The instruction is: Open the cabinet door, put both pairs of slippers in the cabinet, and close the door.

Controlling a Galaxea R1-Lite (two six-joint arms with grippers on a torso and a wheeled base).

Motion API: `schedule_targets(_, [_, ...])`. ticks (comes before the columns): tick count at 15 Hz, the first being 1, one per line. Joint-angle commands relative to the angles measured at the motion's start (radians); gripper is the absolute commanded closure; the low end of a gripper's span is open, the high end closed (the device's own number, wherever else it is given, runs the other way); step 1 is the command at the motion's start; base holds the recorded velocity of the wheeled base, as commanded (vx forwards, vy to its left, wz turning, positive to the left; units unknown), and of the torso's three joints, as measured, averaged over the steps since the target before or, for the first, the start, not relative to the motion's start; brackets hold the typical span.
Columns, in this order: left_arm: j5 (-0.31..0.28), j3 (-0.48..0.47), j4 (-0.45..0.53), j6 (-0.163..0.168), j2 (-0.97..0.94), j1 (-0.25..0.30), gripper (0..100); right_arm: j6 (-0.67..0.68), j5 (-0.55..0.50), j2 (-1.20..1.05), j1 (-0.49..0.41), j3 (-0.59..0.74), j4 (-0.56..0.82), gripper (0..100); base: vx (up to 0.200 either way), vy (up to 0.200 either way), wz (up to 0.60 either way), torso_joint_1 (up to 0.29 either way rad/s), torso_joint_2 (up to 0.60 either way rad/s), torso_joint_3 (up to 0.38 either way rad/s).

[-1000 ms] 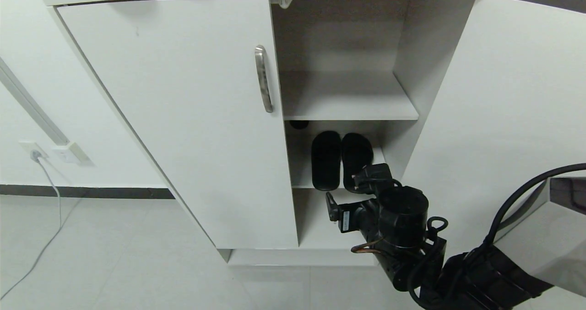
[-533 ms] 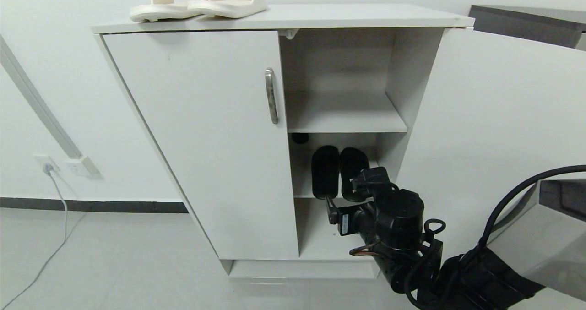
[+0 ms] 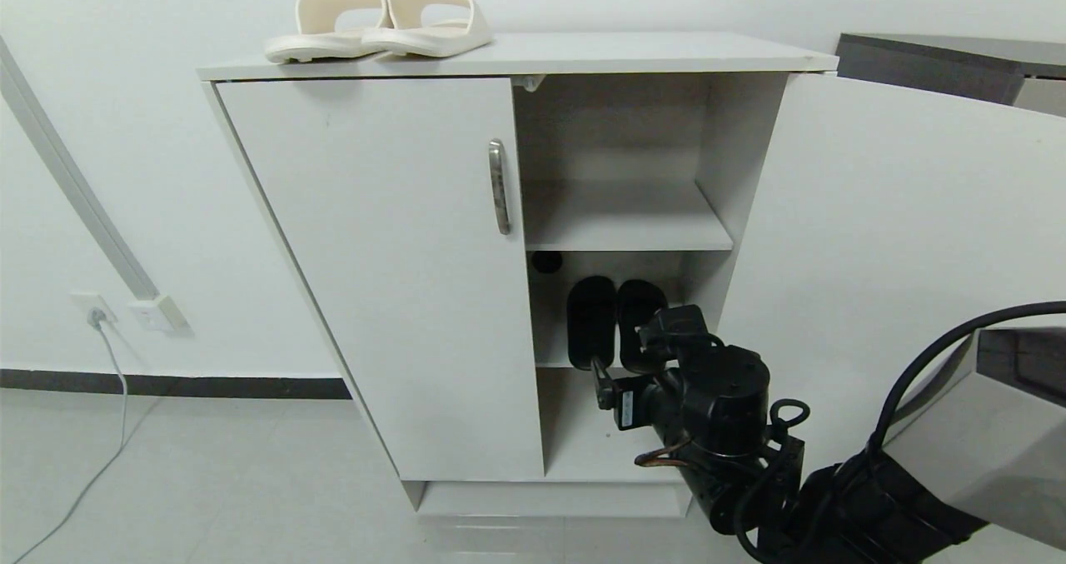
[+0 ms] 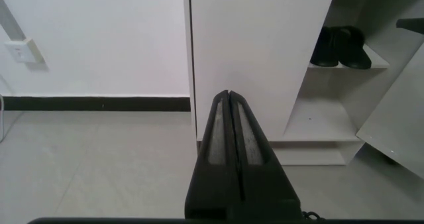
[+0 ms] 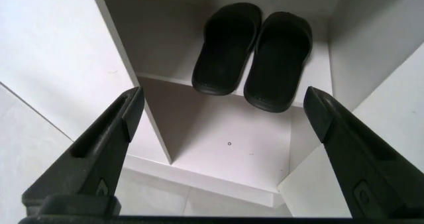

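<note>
The black slippers (image 3: 616,322) lay side by side on the cabinet's middle shelf (image 5: 165,48), beside the open right door (image 3: 874,239). The right end effector (image 5: 223,98) hung just outside that shelf, released and empty. The left end effector (image 4: 228,97) was clenched on nothing. One pair looked stowed. The next move was probably to lift the cream slippers (image 3: 379,18) off the cabinet top (image 3: 666,47) and shelve them.

The right pincer (image 3: 637,351) is held low and forward, jaws spread wide; the left pincer (image 4: 228,95) is held with jaws pressed together.
</note>
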Motion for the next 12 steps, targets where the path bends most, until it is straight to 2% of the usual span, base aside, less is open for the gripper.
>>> schedule_targets(1, [0.000, 0.000, 0.000, -0.001, 0.001, 0.000, 100, 0.000, -0.001, 0.005, 0.002, 0.001, 0.000, 0, 0.000, 0.000, 0.00, 0.000, 0.00, 0.000])
schedule_targets(6, [-0.001, 0.000, 0.000, -0.001, 0.001, 0.000, 100, -0.003, -0.003, 0.005, 0.002, 0.006, -0.001, 0, 0.000, 0.000, 0.00, 0.000, 0.00, 0.000])
schedule_targets(12, [-0.001, 0.000, 0.000, -0.001, 0.001, 0.000, 100, -0.015, -0.003, 0.004, 0.005, 0.018, -0.003, 0, 0.000, 0.200, 0.00, 0.004, 0.00, 0.006])
